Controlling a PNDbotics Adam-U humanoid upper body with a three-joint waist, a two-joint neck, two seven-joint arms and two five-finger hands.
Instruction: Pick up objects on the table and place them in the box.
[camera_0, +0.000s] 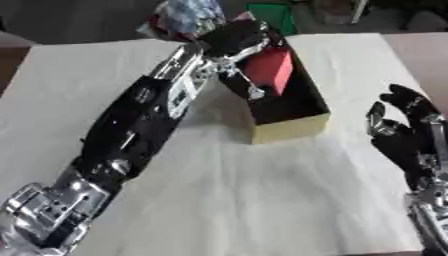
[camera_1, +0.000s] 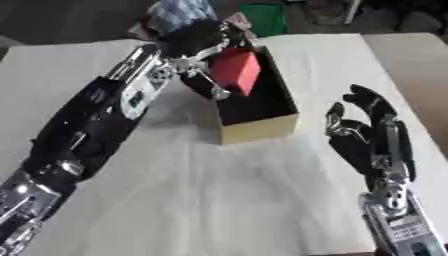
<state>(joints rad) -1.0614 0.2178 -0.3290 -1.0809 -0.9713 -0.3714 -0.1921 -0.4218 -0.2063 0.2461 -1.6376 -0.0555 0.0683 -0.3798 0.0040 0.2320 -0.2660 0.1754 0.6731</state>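
L eye: left hand (camera_0: 234, 39) over box (camera_0: 293, 127) far end, fingers curled on red block (camera_0: 271, 69), block tilted, partly inside box, mid-table.
R eye: right hand (camera_1: 367, 131) idle beside box, fingers relaxed, apart, holding nothing.

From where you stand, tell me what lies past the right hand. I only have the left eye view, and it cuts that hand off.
Observer: The right eye view shows the right hand whole, open, fingers up, with the table showing beyond it.
Operator: The left hand has the red block at the box. Trace the right forearm for me.
Observer: The right forearm runs down to the bottom edge, table on both sides, apart from the box.
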